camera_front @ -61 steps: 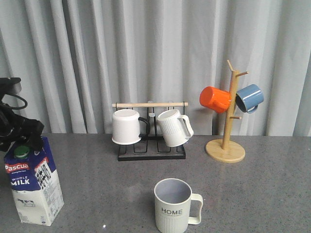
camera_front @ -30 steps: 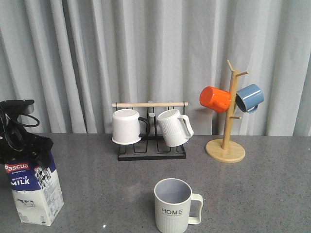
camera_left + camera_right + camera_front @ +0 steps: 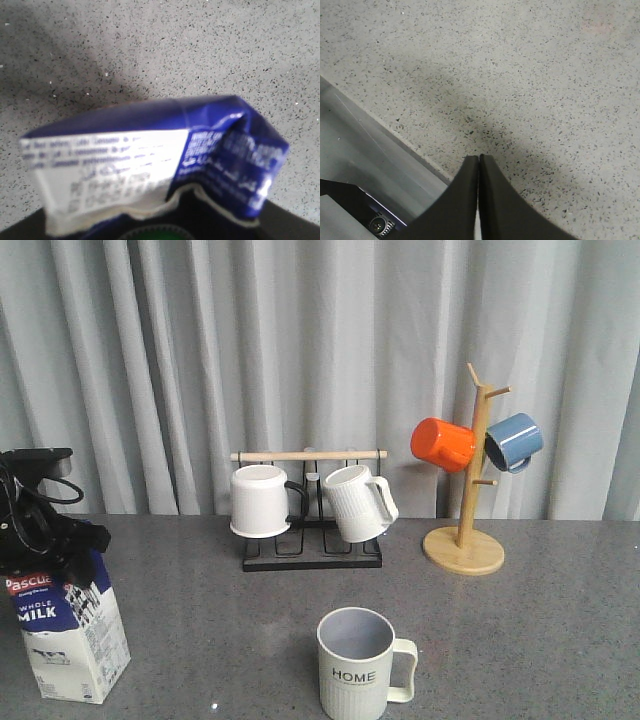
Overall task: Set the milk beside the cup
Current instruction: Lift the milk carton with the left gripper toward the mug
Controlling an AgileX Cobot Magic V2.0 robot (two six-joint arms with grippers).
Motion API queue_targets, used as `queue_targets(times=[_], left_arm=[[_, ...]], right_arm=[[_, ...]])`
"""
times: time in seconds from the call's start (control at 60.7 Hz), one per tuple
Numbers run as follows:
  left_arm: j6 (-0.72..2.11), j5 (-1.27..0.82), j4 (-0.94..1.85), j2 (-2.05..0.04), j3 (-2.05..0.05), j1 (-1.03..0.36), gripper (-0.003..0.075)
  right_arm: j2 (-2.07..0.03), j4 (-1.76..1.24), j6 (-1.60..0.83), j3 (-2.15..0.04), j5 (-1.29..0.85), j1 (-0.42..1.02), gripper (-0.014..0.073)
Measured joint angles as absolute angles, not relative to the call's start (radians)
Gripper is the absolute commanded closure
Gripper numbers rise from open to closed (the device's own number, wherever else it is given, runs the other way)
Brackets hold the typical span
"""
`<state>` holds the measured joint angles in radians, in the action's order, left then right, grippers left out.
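The milk (image 3: 70, 640), a blue-and-white carton, stands upright on the table at the near left. My left gripper (image 3: 50, 545) sits down over the carton's top and hides the cap in the front view. In the left wrist view the milk (image 3: 125, 165) fills the lower half of the frame, its top ridge wavy, and the fingers are hidden. The cup (image 3: 357, 663), cream-white and ribbed with "HOME" on it, stands at the near centre, well to the right of the milk, handle to the right. My right gripper (image 3: 479, 159) is shut on nothing, low over bare table by its edge.
A black rack (image 3: 312, 540) at the back centre holds a plain white mug (image 3: 260, 501) and a ribbed white mug (image 3: 357, 503). A wooden mug tree (image 3: 466, 540) at the back right carries an orange mug (image 3: 443, 444) and a blue mug (image 3: 514, 441). Grey curtain behind.
My left arm has come down and to the right over the carton's top, covering the green cap. The carton stays on the table. The cup has not moved.
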<state>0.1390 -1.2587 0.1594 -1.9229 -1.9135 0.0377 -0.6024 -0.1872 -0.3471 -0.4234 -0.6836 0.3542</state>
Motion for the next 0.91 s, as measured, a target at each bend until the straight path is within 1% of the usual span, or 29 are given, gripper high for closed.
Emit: queue_targets(times=[0.099,0.247,0.593,0.725,0.906], left_arm=[[0.139,-1.259,0.175,-1.923,-1.914,0.038,0.0527],[0.139,-1.260,0.255,-1.925,-1.956,0.038,0.0547],[0.143,-1.256,0.632,-1.925,-2.240,0.027,0.0546],[0.151,-1.212,0.702,-1.924,-2.327,-0.021,0.0546],[0.165,-1.181,0.709,-1.929,-2.361,-0.116,0.0546]], right_arm=[[-0.602,-0.187,-0.347,-0.423,-0.684,0.354,0.0599],[-0.602,-0.187,-0.347,-0.423,-0.684,0.354,0.0599],[-0.602,-0.187,-0.347,-0.423,-0.684,0.354,0.0599],[-0.602,-0.187,-0.347,-0.423,-0.684,0.354,0.0599],[-0.602,-0.187,-0.347,-0.423,-0.684,0.354,0.0599]])
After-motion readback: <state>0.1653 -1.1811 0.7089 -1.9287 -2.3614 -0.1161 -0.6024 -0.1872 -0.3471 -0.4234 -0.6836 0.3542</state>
